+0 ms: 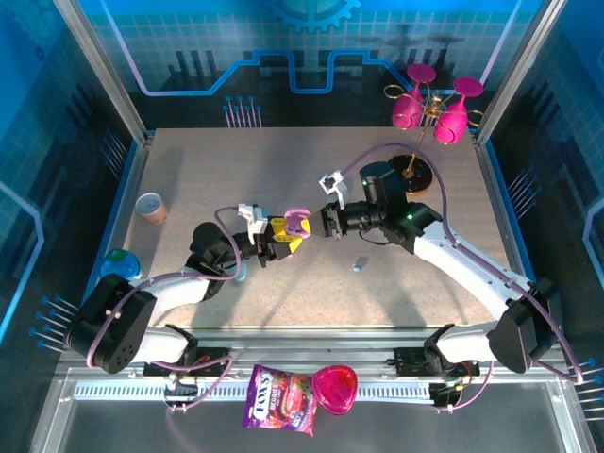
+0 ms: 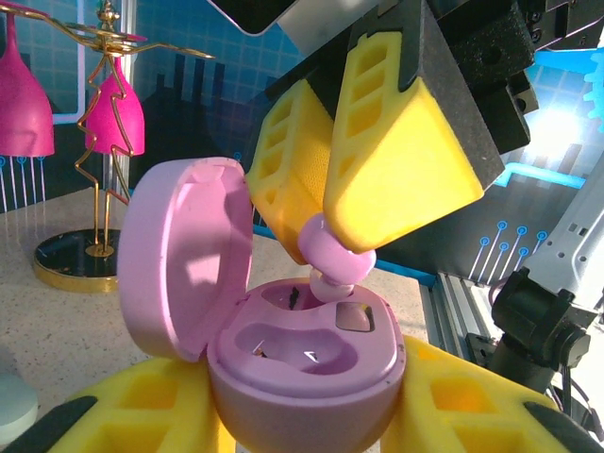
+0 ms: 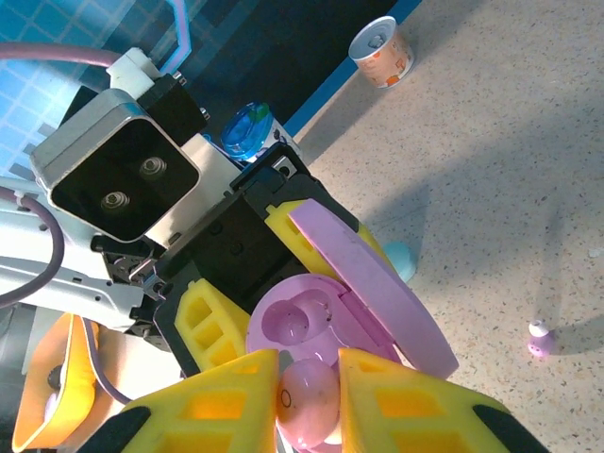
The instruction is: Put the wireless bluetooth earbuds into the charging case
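Here, at the far left of the table [image 1: 208,179], stands a cup [image 1: 151,206]. Near the middle, the left claw [image 1: 286,236] is clenched around a purple case [image 2: 302,377], which sits upright between its yellow fingers [image 2: 142,415] with the lid [image 2: 184,255] swung open to the back. Just above, the right claw [image 1: 326,224] grasps a purple earbud [image 2: 332,257], whose lower end touches the case's inner tray near the right end. A loose bud [image 3: 540,338], also purple, lies on the table, apart from both claws. At the far right, pink glasses [image 1: 436,109] hang on a gold stand.
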`<state>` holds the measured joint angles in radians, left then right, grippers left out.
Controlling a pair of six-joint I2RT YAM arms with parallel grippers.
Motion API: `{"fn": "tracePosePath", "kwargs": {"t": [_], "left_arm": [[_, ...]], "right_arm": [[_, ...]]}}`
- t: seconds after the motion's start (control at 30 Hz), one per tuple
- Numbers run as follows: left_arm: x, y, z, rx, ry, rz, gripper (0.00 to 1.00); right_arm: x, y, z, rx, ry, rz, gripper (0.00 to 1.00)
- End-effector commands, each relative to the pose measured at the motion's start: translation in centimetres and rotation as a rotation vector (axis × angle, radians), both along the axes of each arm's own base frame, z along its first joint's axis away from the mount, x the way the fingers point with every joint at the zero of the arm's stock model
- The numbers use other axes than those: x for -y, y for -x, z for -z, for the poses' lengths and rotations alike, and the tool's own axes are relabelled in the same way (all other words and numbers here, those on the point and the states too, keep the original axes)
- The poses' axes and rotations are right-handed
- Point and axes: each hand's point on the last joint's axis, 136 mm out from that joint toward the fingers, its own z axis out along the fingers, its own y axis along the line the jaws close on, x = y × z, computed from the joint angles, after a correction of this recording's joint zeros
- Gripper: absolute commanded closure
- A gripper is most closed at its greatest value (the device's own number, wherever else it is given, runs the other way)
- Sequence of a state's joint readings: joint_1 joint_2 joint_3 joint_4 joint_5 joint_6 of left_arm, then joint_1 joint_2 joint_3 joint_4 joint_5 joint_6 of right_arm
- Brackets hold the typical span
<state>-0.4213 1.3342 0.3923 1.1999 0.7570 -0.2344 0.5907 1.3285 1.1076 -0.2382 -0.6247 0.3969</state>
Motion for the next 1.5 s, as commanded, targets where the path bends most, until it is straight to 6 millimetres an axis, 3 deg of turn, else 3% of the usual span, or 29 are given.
{"fn": "tracePosePath", "kwargs": {"t": [0.0, 0.33, 0.97, 1.27, 1.47], "left_arm": [[0.0, 0.6, -2.9, 0.089, 0.033, 0.030, 0.68], [0.0, 0.8, -3.3, 0.093, 0.036, 0.035, 0.68], [-0.1, 0.8, -3.0, 0.095, 0.028, 0.030, 0.68], [-0.1, 0.7, -2.9, 0.099, 0.027, 0.024, 0.68], [-0.5, 0.6, -2.7, 0.131, 0.019, -0.014, 0.68]], "right_arm": [[-0.4, -0.4, -0.1, 0.029, 0.020, 0.002, 0.79], [-0.2, -0.9, 1.0, 0.022, 0.078, 0.036, 0.76], [0.2, -0.9, -0.6, 0.047, 0.066, 0.076, 0.63], [0.7, -0.7, -1.3, 0.071, 0.064, 0.088, 0.49], [0.7, 0.6, -2.7, 0.137, 0.002, 0.043, 0.40]]}}
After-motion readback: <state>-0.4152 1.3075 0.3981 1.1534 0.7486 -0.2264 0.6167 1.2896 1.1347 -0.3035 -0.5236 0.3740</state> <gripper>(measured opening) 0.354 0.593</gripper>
